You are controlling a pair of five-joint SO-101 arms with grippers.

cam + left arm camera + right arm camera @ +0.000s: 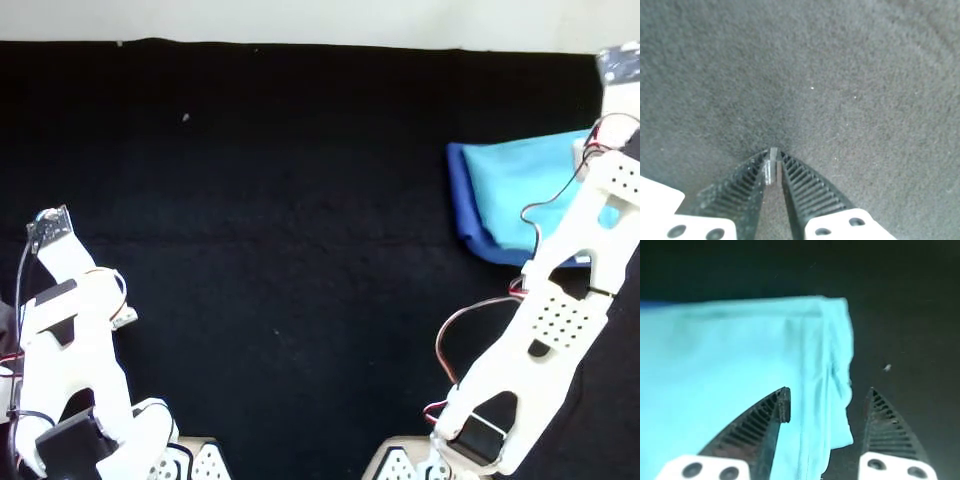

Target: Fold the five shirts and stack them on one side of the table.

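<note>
High view shows a table [300, 200] covered with black cloth, and the two arms stand at its near edge. A folded turquoise shirt [510, 190] lies at the right side of the table, toward the far edge. It rests on top of a folded blue shirt [465, 200], which sticks out as a dark band along the left and near edges of the turquoise one. The right arm [555, 310] reaches from its base over this small stack and covers part of it.

In the right wrist view the right pincer [827, 395] has its fingers wide apart, with nothing between them. It hangs over a corner of the turquoise shirt. One fingertip [782, 402] is above the cloth of the shirt, and the other is above the black table just beside the folded edge. I cannot tell if the fingertips touch the shirt.

The left arm [75, 350] is at the left side of the table, well apart from the shirts. The left pincer [772, 155] has its two toothed fingers pressed together at the tips, holding nothing, and it points down at the bare black cloth.
</note>
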